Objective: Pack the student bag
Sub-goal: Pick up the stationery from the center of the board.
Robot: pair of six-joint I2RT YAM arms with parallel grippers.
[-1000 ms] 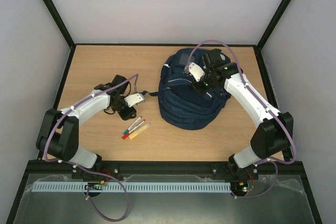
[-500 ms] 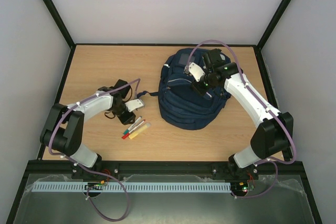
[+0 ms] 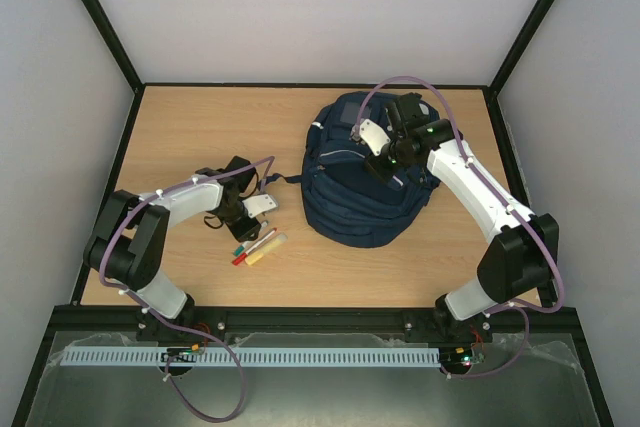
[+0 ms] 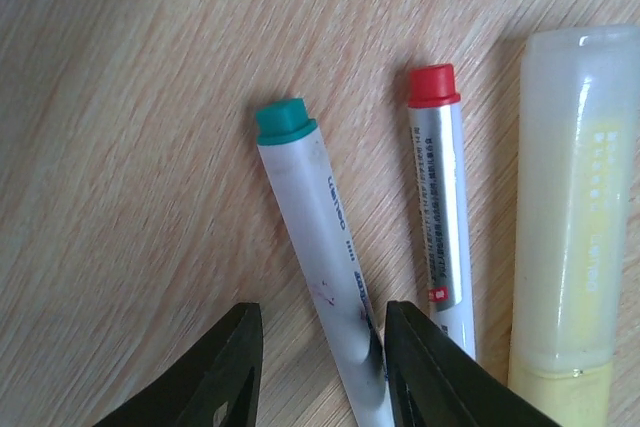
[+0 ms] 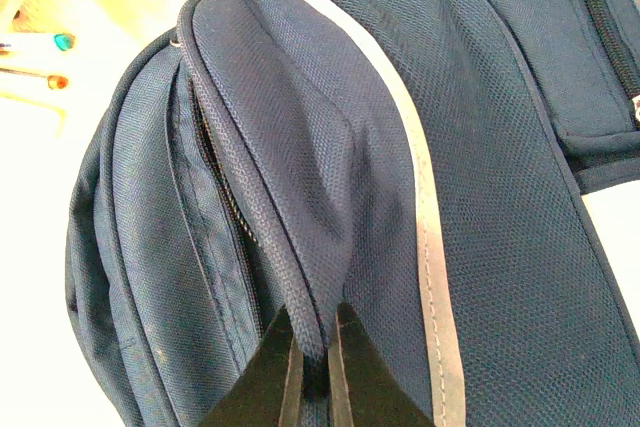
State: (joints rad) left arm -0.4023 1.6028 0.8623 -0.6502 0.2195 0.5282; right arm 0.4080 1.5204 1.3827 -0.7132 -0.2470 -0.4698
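The student bag (image 3: 355, 182), navy with white stripes, lies right of the table's centre. My right gripper (image 3: 384, 163) is on top of it, shut on a raised fold of the bag's fabric (image 5: 310, 277) beside an open zip (image 5: 215, 177). A white marker with a green cap (image 4: 310, 237), a red-capped pen (image 4: 437, 207) and a pale yellow tube (image 4: 575, 207) lie side by side on the table, left of the bag (image 3: 256, 245). My left gripper (image 4: 325, 352) is open low over them, with the green-capped marker between its fingers (image 4: 415, 357); the right finger is at the marker's side.
A dark strap (image 3: 285, 179) of the bag trails toward my left arm. The wooden table (image 3: 180, 127) is ringed by a black frame (image 3: 125, 137) and white walls.
My left gripper has moved nearer and down onto the pens, and now straddles the green-capped marker. The right gripper has held still on the bag's fabric.
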